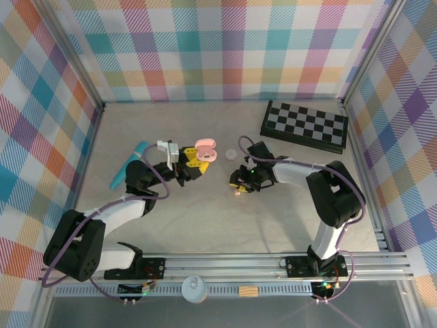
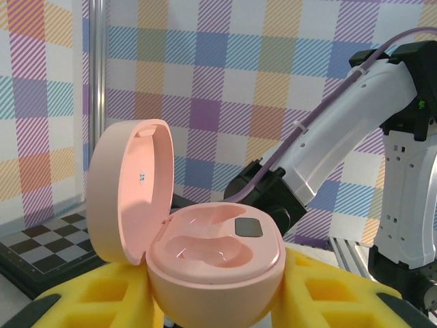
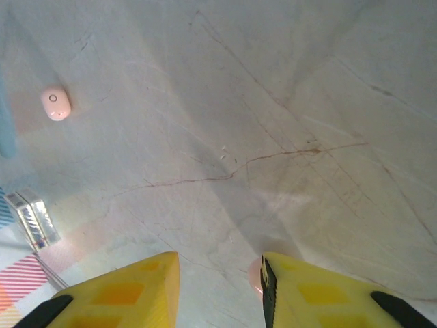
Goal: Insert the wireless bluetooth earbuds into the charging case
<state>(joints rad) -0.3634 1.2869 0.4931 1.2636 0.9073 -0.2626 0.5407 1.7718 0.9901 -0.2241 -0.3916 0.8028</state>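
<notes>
Insertion is pending: left gripper (image 2: 212, 304) clamps the open, empty charging case (image 2: 215, 253); right gripper (image 3: 220, 287), part-open, straddles a pink earbud (image 3: 255, 275), ungripped.

A robot lab cell: plaid-cloth walls (image 1: 225, 48) on aluminium framing (image 1: 82, 72), arms (image 1: 116, 208) bolted to a rail (image 1: 232, 263).

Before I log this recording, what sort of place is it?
Probably a robot lab test cell: pastel plaid fabric walls boxing in a grey tabletop, a slotted aluminium rail along its near edge, and a black-and-white chessboard.
</notes>
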